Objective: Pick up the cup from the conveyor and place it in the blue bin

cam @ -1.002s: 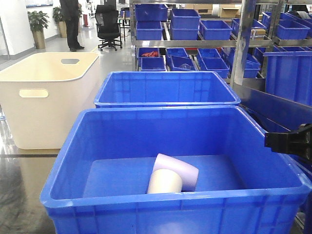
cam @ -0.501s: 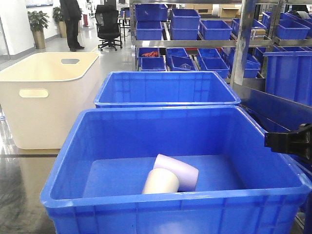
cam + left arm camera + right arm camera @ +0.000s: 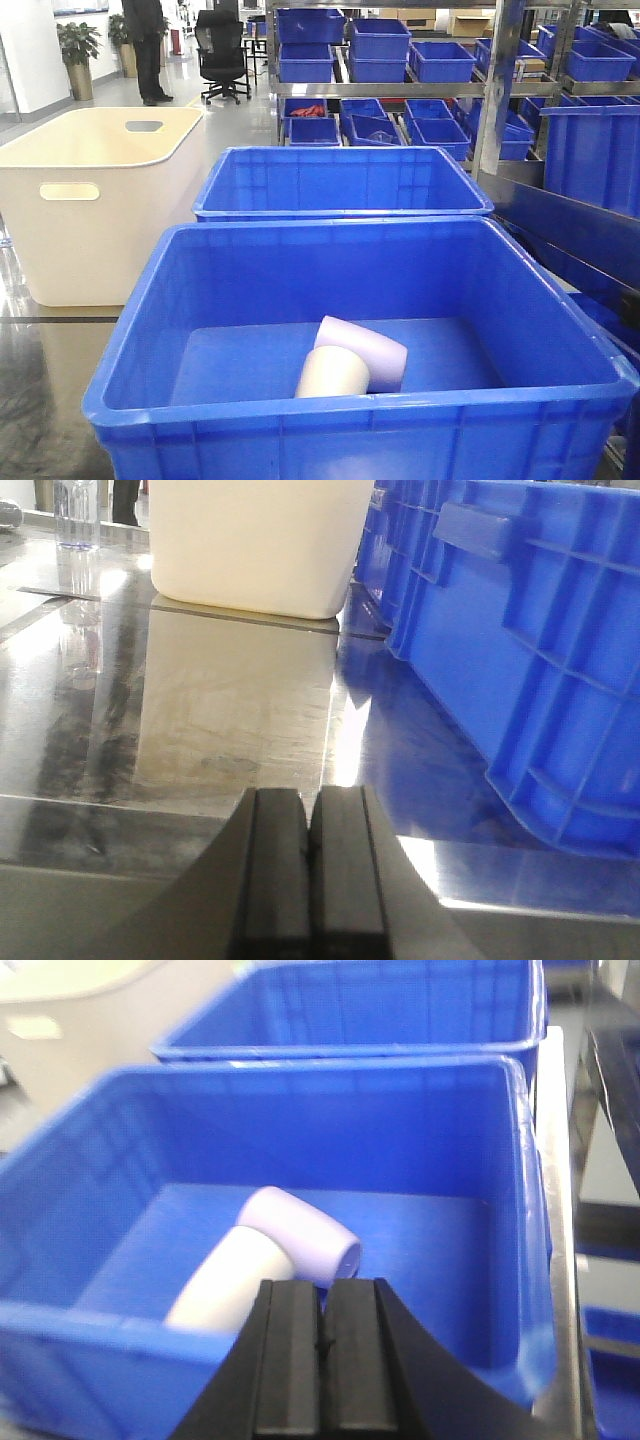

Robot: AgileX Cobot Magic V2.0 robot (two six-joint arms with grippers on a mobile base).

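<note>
Front view first: the big, deep bright-blue plastic bin [image 3: 360, 400] fills the foreground, and on its floor lie two cups on their sides, touching — a pale lilac plastic cup [image 3: 368, 352] and, nearer the front wall, a cream-white cup [image 3: 333, 373]. Behind it sits a second large blue crate [image 3: 340, 180], to the left a cream-white tub with handle slots [image 3: 95, 190], and further back a metal shelf of smaller blue bins [image 3: 400, 70]. No gripper shows here.

Left wrist view: the left gripper [image 3: 310, 865] hangs low over a shiny reflective table top [image 3: 200, 700], its dark pads pressed together with nothing between them.

Right wrist view: the right gripper [image 3: 323, 1360] hovers above the bin's near rim, pads closed flat and empty, both cups lying just beyond.
</note>
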